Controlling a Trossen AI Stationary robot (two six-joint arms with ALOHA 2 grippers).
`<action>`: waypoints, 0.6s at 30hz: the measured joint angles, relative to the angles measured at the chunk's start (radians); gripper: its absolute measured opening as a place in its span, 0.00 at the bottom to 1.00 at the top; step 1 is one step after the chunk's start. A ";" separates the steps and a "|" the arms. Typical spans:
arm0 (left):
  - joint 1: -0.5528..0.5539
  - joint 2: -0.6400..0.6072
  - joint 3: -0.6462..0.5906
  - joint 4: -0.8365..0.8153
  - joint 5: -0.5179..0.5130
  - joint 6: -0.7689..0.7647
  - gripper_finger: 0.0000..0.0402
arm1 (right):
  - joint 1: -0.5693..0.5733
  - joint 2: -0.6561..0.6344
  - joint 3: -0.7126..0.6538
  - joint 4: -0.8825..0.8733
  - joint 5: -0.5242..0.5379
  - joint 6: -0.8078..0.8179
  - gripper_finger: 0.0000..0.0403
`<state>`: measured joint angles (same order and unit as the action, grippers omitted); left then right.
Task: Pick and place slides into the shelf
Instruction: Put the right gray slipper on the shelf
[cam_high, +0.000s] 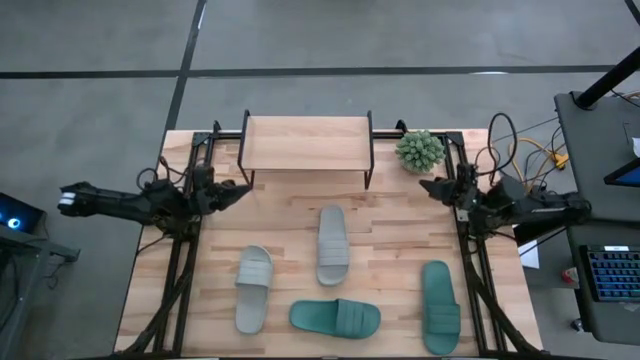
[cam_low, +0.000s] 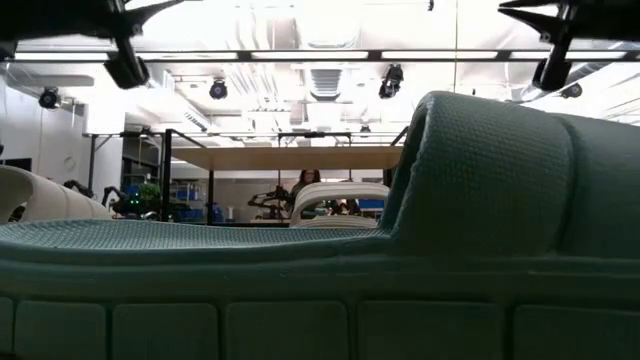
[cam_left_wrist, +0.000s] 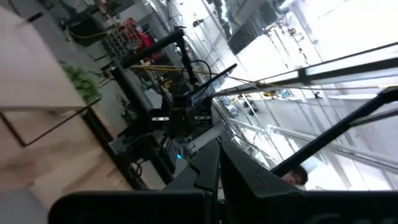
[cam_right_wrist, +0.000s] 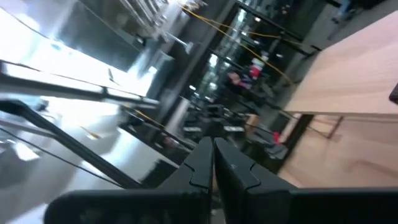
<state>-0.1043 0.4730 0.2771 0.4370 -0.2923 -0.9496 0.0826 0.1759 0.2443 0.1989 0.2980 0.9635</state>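
- slides: four of them lie on the wooden table (cam_high: 400, 215), all in front of the shelf (cam_high: 305, 143) and none on it.
- one pale slide (cam_high: 333, 244) lies nearest the shelf, just in front of its right half, lengthwise away from it.
- the second pale slide (cam_high: 253, 288) lies further from the shelf, toward the left arm's side.
- one teal slide (cam_high: 335, 318) lies crosswise at the table edge opposite the shelf; in the low view it fills the foreground (cam_low: 470, 200).
- the other teal slide (cam_high: 440, 306) lies well apart from the shelf, on the right arm's side.
- the shelf stands at the far edge of the table, its plank top bare.
- a small green plant (cam_high: 419, 150) stands just beside the shelf's right end.
- left gripper (cam_high: 240, 191) hangs near the shelf's left legs, fingers clenched together, holding nothing.
- right gripper (cam_high: 427, 186) hangs near the plant, also clenched and holding nothing.
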 joint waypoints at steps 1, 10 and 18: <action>0.000 0.010 0.016 0.000 0.008 0.011 0.00 | 0.000 0.022 0.025 -0.018 -0.002 -0.011 0.02; 0.000 0.170 0.160 -0.001 0.110 0.096 0.00 | 0.000 0.242 0.229 -0.056 -0.074 -0.092 0.02; 0.000 0.313 0.332 -0.042 0.235 0.158 0.00 | 0.000 0.423 0.389 -0.154 -0.190 -0.101 0.02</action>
<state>-0.1043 0.7863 0.6088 0.3946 -0.0571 -0.7918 0.0830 0.5993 0.6332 0.0444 0.1075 0.8623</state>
